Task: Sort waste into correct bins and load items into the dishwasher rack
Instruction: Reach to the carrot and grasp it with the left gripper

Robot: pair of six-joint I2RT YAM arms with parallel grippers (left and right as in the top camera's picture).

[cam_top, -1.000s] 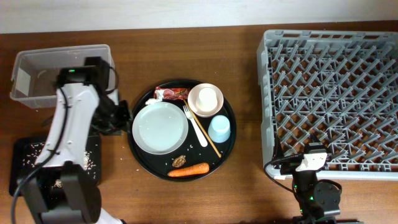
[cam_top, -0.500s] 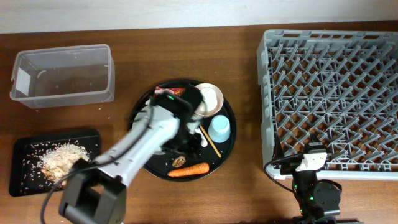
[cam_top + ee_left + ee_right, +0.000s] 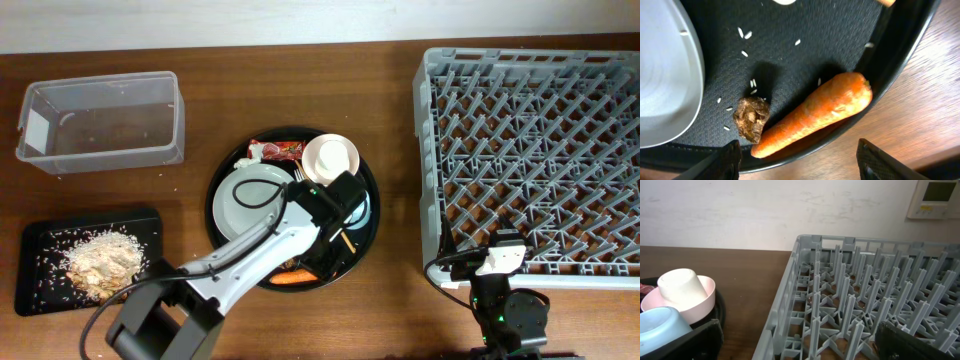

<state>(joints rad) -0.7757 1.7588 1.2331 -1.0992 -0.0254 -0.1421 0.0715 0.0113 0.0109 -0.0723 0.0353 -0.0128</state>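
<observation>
My left gripper (image 3: pixel 318 258) hangs open over the front of the round black tray (image 3: pixel 222 170), and its fingers (image 3: pixel 733 159) straddle the tray rim just short of the orange carrot (image 3: pixel 815 112). The brown chunk (image 3: pixel 751 117) lies against the carrot's thin end, beside the pale grey plate (image 3: pixel 665 75). A white cup (image 3: pixel 680 287) sits in the pinkish bowl (image 3: pixel 330 157). My arm partly hides the blue cup (image 3: pixel 662 325). The red wrapper (image 3: pixel 278 150) lies at the tray's back. My right gripper (image 3: pixel 800 347) stands open and empty at the rack's (image 3: pixel 535 150) front left corner.
The clear tub (image 3: pixel 100 120) stands at the back left. In front of it the shallow black tray (image 3: pixel 30 290) holds a heap of rice (image 3: pixel 100 260). Loose rice grains dot the round tray. A fork tip (image 3: pixel 299 175) and a chopstick (image 3: pixel 345 241) show beside my arm.
My left arm has swung from the clear tub across to the round tray's front and its gripper has opened. The right arm has not moved.
</observation>
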